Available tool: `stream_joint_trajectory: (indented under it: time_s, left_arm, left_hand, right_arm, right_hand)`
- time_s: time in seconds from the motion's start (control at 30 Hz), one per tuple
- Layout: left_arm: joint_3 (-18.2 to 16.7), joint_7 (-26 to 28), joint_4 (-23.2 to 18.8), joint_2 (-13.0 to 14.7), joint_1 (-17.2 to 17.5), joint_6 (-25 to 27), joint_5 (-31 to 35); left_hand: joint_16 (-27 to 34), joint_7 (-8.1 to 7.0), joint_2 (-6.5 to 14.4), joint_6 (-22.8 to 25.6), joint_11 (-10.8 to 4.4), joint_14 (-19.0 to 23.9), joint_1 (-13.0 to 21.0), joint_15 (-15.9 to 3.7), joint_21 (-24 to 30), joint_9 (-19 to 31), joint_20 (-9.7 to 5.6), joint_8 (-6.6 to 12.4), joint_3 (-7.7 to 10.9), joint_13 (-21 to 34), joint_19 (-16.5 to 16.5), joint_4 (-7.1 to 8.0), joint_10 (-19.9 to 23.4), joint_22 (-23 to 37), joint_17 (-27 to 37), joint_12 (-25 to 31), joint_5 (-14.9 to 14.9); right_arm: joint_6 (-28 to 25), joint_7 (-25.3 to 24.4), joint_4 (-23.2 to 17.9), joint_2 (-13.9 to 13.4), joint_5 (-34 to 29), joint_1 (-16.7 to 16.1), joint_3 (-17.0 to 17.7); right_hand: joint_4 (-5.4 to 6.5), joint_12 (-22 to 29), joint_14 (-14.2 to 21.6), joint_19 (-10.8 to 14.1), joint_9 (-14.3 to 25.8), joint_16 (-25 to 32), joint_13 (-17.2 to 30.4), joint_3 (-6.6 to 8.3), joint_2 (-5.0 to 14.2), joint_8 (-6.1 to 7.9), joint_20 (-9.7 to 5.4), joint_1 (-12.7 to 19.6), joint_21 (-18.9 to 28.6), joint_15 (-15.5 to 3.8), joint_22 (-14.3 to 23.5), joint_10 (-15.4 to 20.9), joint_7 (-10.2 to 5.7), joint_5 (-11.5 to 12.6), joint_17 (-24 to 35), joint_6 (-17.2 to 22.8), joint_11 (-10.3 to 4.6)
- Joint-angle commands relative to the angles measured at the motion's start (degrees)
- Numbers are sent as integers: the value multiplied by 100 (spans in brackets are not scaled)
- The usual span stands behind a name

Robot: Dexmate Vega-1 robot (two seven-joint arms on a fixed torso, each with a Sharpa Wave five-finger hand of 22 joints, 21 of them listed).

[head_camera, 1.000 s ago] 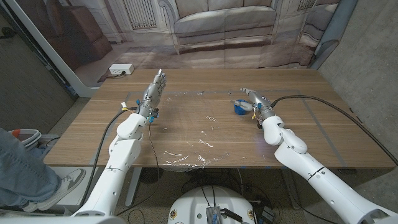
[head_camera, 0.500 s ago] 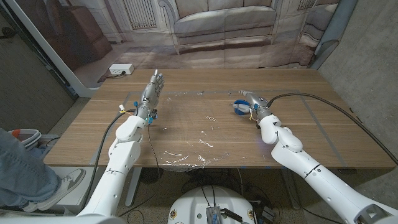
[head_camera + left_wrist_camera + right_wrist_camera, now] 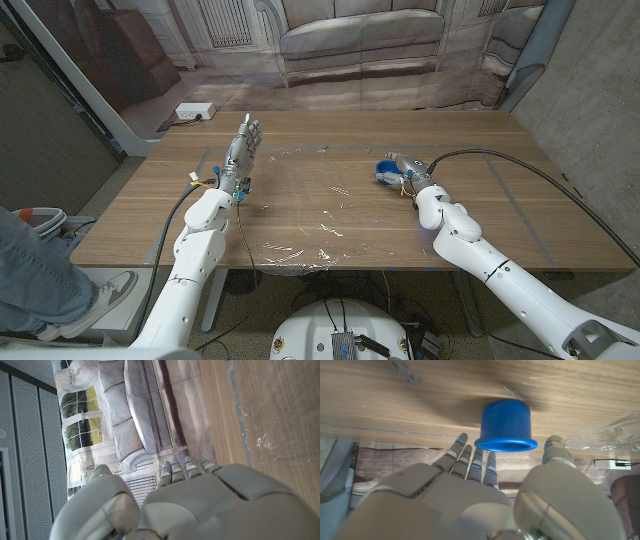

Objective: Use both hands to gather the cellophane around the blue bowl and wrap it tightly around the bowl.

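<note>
The small round blue plastic bowl (image 3: 385, 171) sits on the wooden table (image 3: 520, 215) toward the right of its far half, just beside the front of the robot's right hand (image 3: 408, 172); in the right wrist view the bowl (image 3: 506, 425) shows a smooth, glossy, slightly tapered wall and a thin flared rim, with the right hand's fingers (image 3: 470, 457) spread on one side of it and the thumb on the other, none plainly touching it, so that hand holds nothing and its fingers are apart. The sheet of clear, crinkled cellophane (image 3: 300, 215) lies flat over the middle of the table, its wrinkles glinting near the front edge and its far border faintly visible near the left hand; the bowl stands at or just past the sheet's right side, and whether it rests on the film cannot be told. The robot's left hand (image 3: 241, 150) stands raised at the sheet's far left corner, fingers straight and close together, gripping nothing. The table is a pale brown wood grain with a long faint seam on its right part. Behind it hangs a printed backdrop of a grey sofa (image 3: 360, 32) and panelled walls, and a white power strip (image 3: 195, 111) sits at the table's far left corner. A person's leg in jeans and a sneaker (image 3: 40, 290) shows at the lower left edge.
</note>
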Motion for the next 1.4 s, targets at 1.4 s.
stream_joint_trajectory:
  time_s: [1.4]
  left_arm:
    - [-168,261,-748,206,464,497,194]
  left_hand:
    - [-16,-4,186,69,5,78,116,42,8,28,147,-32,46,31,8,52,101,36,9,-15,-55]
  right_arm:
    - [690,-244,-734,-219,-255,-264,10]
  right_hand:
    - [59,522,1663,1652,48,229,25,239,288,380,-255,757,204,-594,78,1643,-623,-37,55,1384,-733]
